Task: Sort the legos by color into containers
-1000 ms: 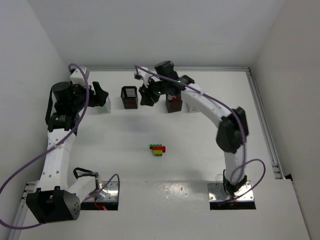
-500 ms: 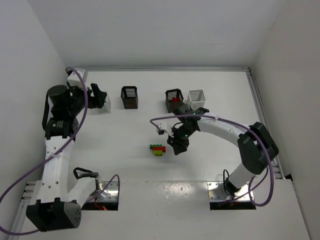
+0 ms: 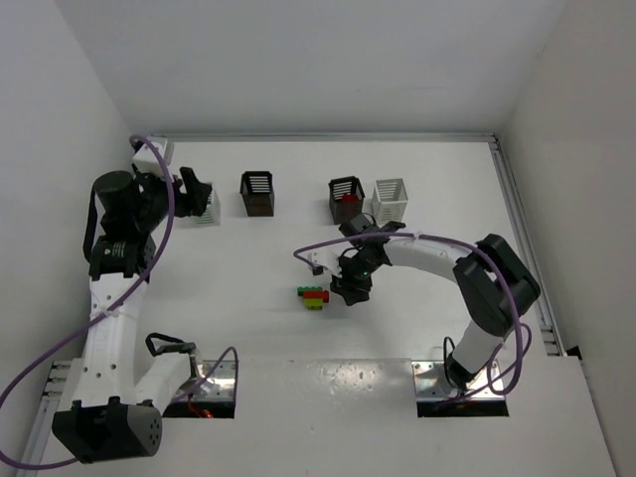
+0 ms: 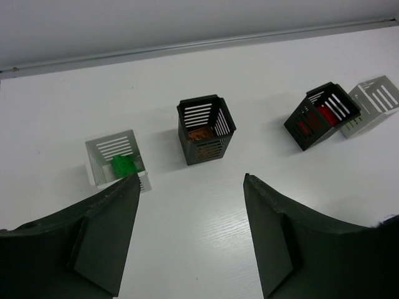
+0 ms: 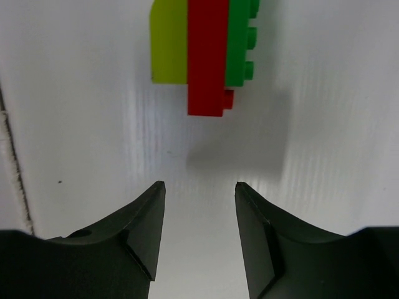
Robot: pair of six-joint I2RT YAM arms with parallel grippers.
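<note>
Three legos are stuck together on the table (image 3: 314,296): a yellow-green brick (image 5: 168,40), a red brick (image 5: 207,56) and a green brick (image 5: 240,40). My right gripper (image 3: 345,290) (image 5: 199,184) is open and empty, low over the table just right of the cluster and pointing at it. My left gripper (image 3: 196,189) (image 4: 191,175) is open and empty, held above the left white bin (image 3: 206,206) (image 4: 115,160), which holds a green brick (image 4: 124,165).
Along the back stand a black bin (image 3: 257,192) (image 4: 206,128) with an orange-brown brick (image 4: 201,134), a black bin (image 3: 346,199) (image 4: 321,115) with red bricks (image 4: 324,115), and a white bin (image 3: 391,199) (image 4: 373,103).
My right arm has swung from the back bins down to the table beside the lego cluster and crept a little closer to it. The left arm has shifted slightly.
</note>
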